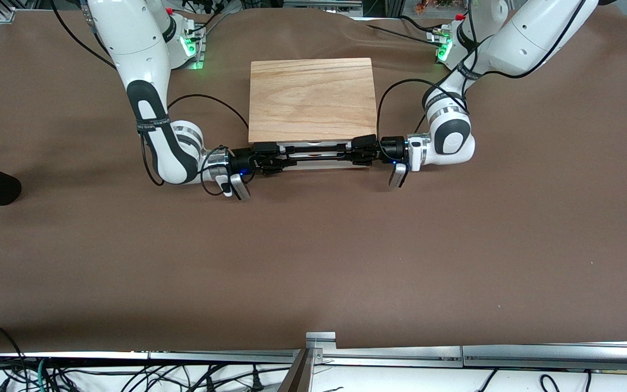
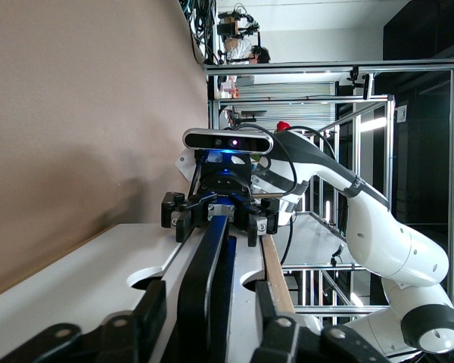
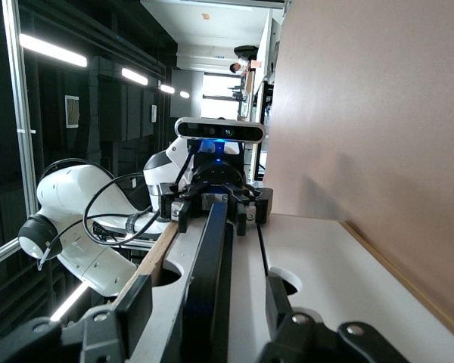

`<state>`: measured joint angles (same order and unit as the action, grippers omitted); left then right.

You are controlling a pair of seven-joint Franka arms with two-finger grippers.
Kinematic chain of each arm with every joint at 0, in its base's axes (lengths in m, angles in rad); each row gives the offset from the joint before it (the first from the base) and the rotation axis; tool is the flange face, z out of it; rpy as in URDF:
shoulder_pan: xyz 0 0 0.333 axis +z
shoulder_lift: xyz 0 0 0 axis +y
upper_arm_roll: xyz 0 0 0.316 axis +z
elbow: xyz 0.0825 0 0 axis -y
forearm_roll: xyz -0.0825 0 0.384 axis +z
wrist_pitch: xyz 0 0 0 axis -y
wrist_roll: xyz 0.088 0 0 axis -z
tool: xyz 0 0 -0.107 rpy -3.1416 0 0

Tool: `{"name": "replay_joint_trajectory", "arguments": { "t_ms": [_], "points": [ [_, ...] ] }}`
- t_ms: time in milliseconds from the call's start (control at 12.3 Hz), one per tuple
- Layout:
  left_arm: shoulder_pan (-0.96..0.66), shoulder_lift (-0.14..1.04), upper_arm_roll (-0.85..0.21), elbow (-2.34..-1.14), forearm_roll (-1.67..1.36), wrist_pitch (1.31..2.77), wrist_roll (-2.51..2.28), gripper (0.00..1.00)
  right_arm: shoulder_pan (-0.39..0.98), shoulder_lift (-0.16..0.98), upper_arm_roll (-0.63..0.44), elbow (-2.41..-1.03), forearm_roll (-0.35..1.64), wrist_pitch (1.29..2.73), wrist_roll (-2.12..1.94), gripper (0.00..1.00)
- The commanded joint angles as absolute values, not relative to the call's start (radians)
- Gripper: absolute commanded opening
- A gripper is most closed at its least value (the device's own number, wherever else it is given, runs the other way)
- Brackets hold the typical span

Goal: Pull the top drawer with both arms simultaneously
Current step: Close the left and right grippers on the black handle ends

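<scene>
We see the oak box point(image 1: 312, 99) sitting toward the robots' end of the table point(image 1: 313, 261), midway between the two bases, with the top drawer point(image 1: 313, 147) at its camera-facing front, the white panel showing just a sliver below the grained top. Along that front runs the black handle point(image 1: 313, 154). The left gripper point(image 1: 358, 152) comes in from the left arm's end and the right gripper point(image 1: 270, 159) from the right arm's end, both lying level with the handle and facing one another. In each wrist view the fingers point(image 2: 204, 302) stand on either side of the bar, closing about it with the handle between them point(image 3: 208, 302). Both grippers are closing on the handle.
</scene>
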<state>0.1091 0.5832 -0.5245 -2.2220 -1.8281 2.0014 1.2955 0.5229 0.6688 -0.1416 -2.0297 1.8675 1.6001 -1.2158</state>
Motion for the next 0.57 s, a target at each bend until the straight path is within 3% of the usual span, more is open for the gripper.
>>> {"name": "replay_joint_trajectory", "arguments": {
  "t_ms": [0, 163, 325, 488],
  "points": [
    [0.097, 0.6, -0.528, -2.224, -1.852, 2.003, 1.33, 0.35, 0.54, 0.658, -0.143, -2.036, 1.893, 1.611, -1.232, 0.54],
    [0.097, 0.606, -0.528, -2.227, -1.852, 2.005, 1.335, 0.34, 0.54, 0.658, -0.144, -2.036, 1.893, 1.612, -1.232, 0.42],
    [0.097, 0.606, -0.528, -2.227, -1.85, 2.006, 1.335, 0.34, 0.54, 0.66, -0.143, -2.036, 1.893, 1.612, -1.232, 0.38],
    [0.097, 0.606, -0.528, -2.227, -1.848, 2.006, 1.336, 0.14, 0.541, 0.658, -0.144, -2.036, 1.893, 1.612, -1.232, 0.33]
  ]
}}
